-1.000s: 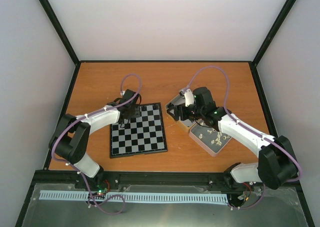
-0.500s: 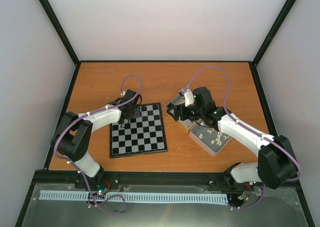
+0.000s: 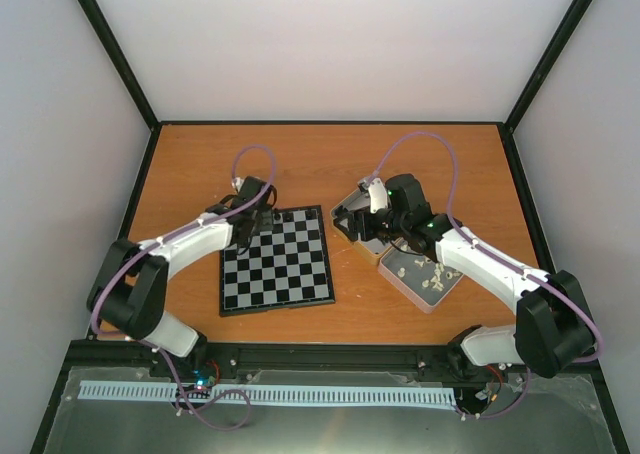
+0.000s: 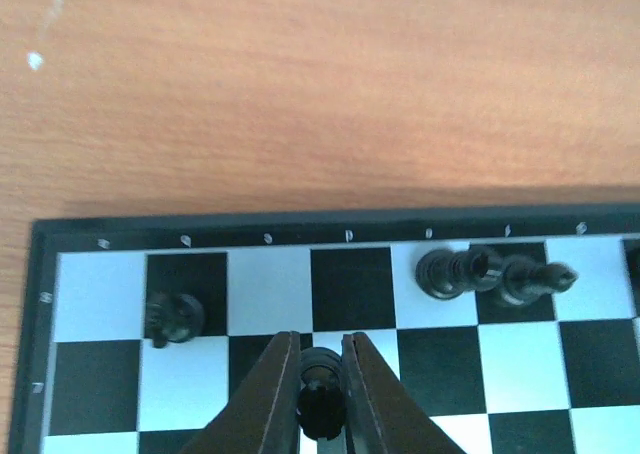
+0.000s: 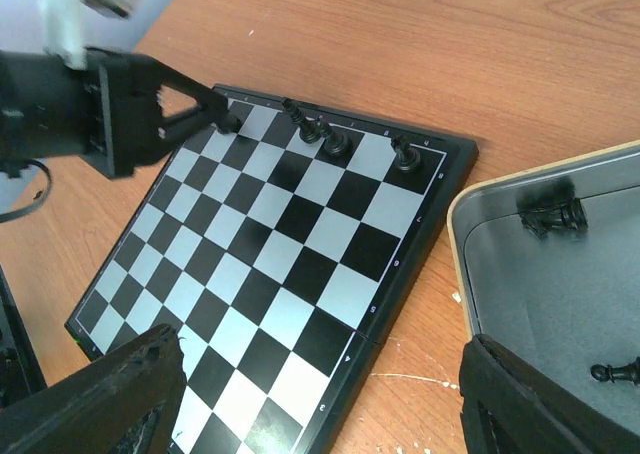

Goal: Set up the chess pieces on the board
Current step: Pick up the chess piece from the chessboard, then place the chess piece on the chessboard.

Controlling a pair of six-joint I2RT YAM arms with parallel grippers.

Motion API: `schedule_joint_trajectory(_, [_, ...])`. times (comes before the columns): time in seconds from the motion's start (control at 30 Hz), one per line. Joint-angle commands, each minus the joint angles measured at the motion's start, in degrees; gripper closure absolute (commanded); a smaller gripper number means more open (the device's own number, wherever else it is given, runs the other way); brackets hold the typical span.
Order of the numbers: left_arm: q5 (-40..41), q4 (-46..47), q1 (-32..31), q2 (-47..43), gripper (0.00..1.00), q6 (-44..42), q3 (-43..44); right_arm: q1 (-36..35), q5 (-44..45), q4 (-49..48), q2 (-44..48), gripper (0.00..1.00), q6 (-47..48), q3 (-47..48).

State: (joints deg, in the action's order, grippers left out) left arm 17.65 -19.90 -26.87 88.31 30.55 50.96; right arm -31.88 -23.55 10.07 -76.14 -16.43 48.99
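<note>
My left claw (image 4: 320, 342) is clamped on one black piece (image 4: 320, 402) over the board (image 4: 350, 286), second row in from the far border; I cannot tell its tilt. My right claw (image 5: 320, 364) has its fingers wide apart, holding nothing.

Count: one board and two tins on the tabletop (image 4: 320, 94).
- Left wrist view: three free black pieces (image 4: 455, 272) in the border row.
- Right wrist view: those that show stand upright, long axis vertical.
- Near tin (image 5: 470, 236): two tin pieces (image 5: 555, 214), the upper one apparently lying on its side.
- Other tin (image 3: 432, 300): cream pieces (image 3: 418, 267), too small to count.

The white marks on the board's border are unreadable.
</note>
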Motion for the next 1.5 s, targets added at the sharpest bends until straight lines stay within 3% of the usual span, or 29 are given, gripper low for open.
schedule_joint_trajectory(0.0, [1.71,0.35,3.09,-5.60,0.94,-0.73,0.00,-0.20,-0.06,-1.09,-0.10,0.25,-0.53,0.18])
schedule_joint_trajectory(0.27, [-3.92,1.40,13.67,-11.99,0.94,2.22,-2.80,-0.20,-0.13,-0.41,-0.72,0.25,-0.25,1.16])
schedule_joint_trajectory(0.4, [-5.48,1.13,16.75,-10.20,0.93,2.49,-3.79,-0.20,-0.32,-0.50,-1.26,0.25,-0.34,1.32])
schedule_joint_trajectory(0.87, [-7.04,1.27,17.12,-0.74,0.93,3.28,-1.95,-0.20,0.58,-0.53,-1.32,0.25,0.01,1.11])
schedule_joint_trajectory(1.47, [-6.57,3.93,17.12,2.92,0.89,2.28,-1.24,-0.20,1.31,0.48,-0.87,0.25,0.82,0.93])
